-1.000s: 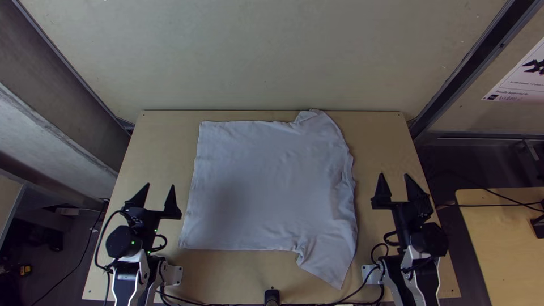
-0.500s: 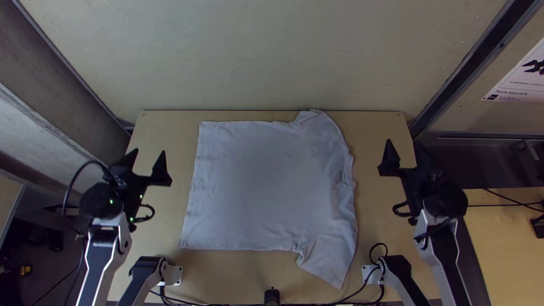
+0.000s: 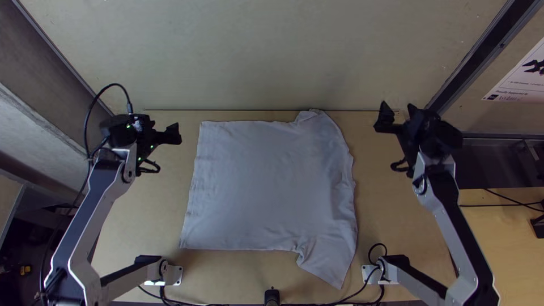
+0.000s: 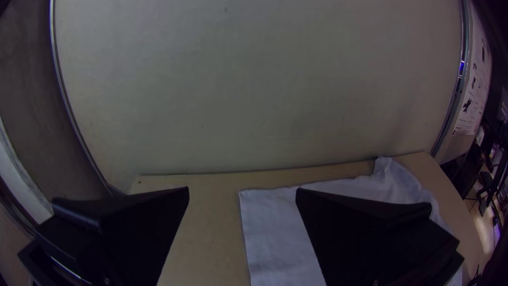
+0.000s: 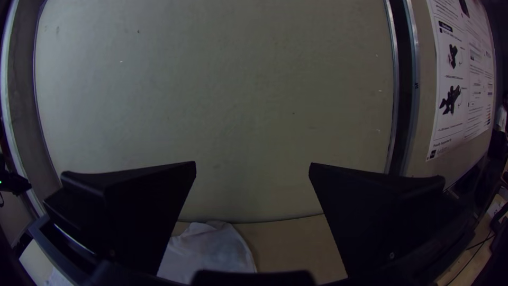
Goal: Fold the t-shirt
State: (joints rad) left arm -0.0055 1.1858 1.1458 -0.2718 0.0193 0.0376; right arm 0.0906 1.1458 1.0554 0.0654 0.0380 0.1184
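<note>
T-shirt (image 3: 266,181), spread mid-way across the table (image 3: 226,269), near right sleeve (image 3: 332,263) jutting nearward. Left gripper (image 4: 242,189), far left, and right gripper (image 5: 253,163), far right: jaws wide, empty. We should pinch matching edge points shallowly, lifting together, cloth taut.

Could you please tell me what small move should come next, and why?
I would probably bring the left gripper in and down to the far left corner of the t-shirt: the gripper is open, empty and off to that side, and the t-shirt lies spread out.
</note>
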